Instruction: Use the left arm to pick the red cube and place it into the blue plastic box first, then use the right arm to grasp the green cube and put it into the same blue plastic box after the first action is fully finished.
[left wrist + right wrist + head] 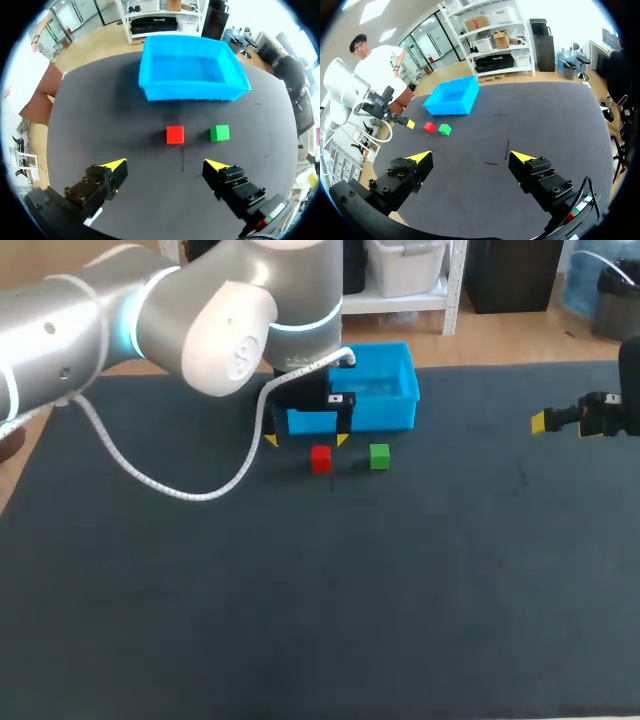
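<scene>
Cubes: 1 red (174, 134), 1 green (219, 133) | box: 1 blue (192, 91)

Silver-grey left arm (70, 325) of rounded links, white domed joint cap (235, 345), glowing cyan ring (300, 326), white ribbed cable (150, 475) trailing behind the wrist, left gripper (166, 165) and right gripper (471, 156) with black blocky fingers (92, 187), round screw heads (553, 190), yellow wedge tips (116, 164).
</scene>
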You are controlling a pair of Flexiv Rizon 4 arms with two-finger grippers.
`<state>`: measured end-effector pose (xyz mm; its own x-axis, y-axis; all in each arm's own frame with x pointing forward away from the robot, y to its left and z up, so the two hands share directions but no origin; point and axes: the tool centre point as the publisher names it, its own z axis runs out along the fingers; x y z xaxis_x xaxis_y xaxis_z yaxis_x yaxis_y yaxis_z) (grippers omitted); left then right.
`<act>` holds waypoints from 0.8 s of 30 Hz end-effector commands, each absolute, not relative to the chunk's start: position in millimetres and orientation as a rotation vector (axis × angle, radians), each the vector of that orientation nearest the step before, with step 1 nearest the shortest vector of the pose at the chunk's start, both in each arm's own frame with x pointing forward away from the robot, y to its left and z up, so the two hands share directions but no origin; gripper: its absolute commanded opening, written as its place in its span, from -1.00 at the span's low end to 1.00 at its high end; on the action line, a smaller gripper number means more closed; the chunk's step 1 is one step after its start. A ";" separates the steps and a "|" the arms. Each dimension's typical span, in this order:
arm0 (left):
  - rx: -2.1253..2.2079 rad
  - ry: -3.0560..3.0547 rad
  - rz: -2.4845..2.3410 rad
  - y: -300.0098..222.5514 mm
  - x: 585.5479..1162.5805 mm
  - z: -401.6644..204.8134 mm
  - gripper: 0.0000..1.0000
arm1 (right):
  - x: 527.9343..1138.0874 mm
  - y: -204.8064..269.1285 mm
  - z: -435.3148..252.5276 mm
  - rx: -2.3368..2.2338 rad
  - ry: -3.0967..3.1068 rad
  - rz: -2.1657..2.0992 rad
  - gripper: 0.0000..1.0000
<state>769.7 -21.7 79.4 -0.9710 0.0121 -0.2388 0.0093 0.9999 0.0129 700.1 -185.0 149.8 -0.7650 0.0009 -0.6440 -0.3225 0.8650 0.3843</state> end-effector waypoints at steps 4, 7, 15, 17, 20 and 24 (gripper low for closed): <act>0.024 2.942 -0.036 -37.7 787.5 61.4 1.00 | 700.2 -185.2 149.9 -0.232 2.373 0.637 1.00; 0.005 2.942 -0.034 -40.3 793.4 54.3 1.00 | 700.2 -185.2 149.9 -0.232 2.373 0.637 1.00; -0.039 2.945 -0.017 -40.2 808.4 38.7 1.00 | 700.2 -185.2 149.9 -0.232 2.373 0.637 1.00; -0.051 2.947 -0.006 -39.3 812.3 34.9 1.00 | 700.2 -185.2 149.9 -0.232 2.373 0.637 1.00; -0.060 2.944 -0.004 -38.3 815.9 31.6 1.00 | 700.2 -185.2 149.9 -0.232 2.373 0.637 1.00; -0.060 2.938 -0.018 -38.6 819.4 27.3 1.00 | 700.2 -185.2 149.9 -0.232 2.373 0.637 1.00</act>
<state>811.4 -35.1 30.9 -0.9768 -0.0446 -0.2096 -0.0422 0.9990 -0.0163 700.1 -185.0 149.8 -0.7650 0.0009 -0.6440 -0.3225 0.8650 0.3843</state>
